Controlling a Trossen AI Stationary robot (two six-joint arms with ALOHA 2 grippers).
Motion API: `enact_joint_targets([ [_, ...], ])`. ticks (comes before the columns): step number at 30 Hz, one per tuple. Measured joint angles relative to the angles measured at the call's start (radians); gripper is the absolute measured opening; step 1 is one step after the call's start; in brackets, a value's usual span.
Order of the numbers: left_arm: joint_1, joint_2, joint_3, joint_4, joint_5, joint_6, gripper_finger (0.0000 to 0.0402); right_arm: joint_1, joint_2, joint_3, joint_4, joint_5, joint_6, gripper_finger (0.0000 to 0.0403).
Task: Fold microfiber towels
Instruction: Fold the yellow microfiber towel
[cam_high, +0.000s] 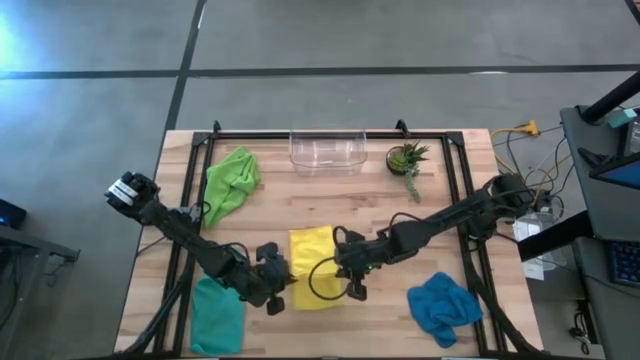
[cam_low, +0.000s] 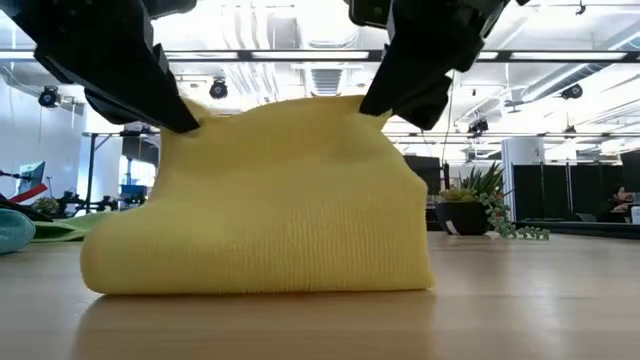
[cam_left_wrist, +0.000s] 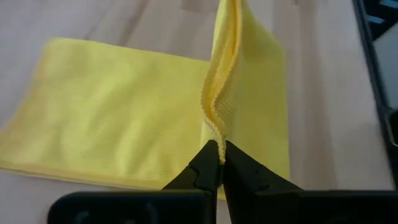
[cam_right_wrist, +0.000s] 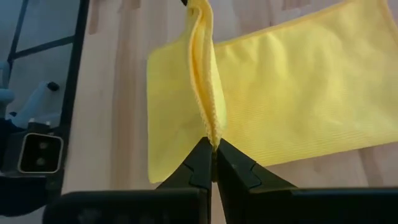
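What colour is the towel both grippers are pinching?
Yellow towel; clearest in the left wrist view.

Matt, finely ribbed yellow towel (cam_left_wrist: 124, 137) cloth lies on a smooth pale wooden table (cam_high: 450, 210)

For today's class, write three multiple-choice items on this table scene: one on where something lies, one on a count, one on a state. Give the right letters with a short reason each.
1. Where does the crumpled blue microfiber towel lie?
A. beside the clear plastic bin
B. near the table's front right corner
C. under the yellow towel

2. How many microfiber towels are on the wooden table?
A. two
B. three
C. four

3. What state is the soft yellow microfiber towel in?
A. lying flat, untouched
B. pinched at an edge by both pincers and lifted
C. crumpled in a ball

Answers:
1 B, the high view shows it there, apart from the others.
2 C, yellow, blue, lime green towel and teal towel.
3 B, the left pincer and right pincer are each shut on its edge.
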Motion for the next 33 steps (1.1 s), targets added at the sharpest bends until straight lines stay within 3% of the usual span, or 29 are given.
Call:
enact_joint_targets([
  [17,0.048,0.0,0.0,-0.101,-0.155,-0.006,0.0,-0.112,-0.001,0.0,-0.051,-0.047,-0.087,0.0009],
  [33,0.172,0.0,0.0,-0.187,-0.187,0.002,0.0,-0.231,-0.001,0.0,-0.07,-0.044,-0.155,0.0009],
])
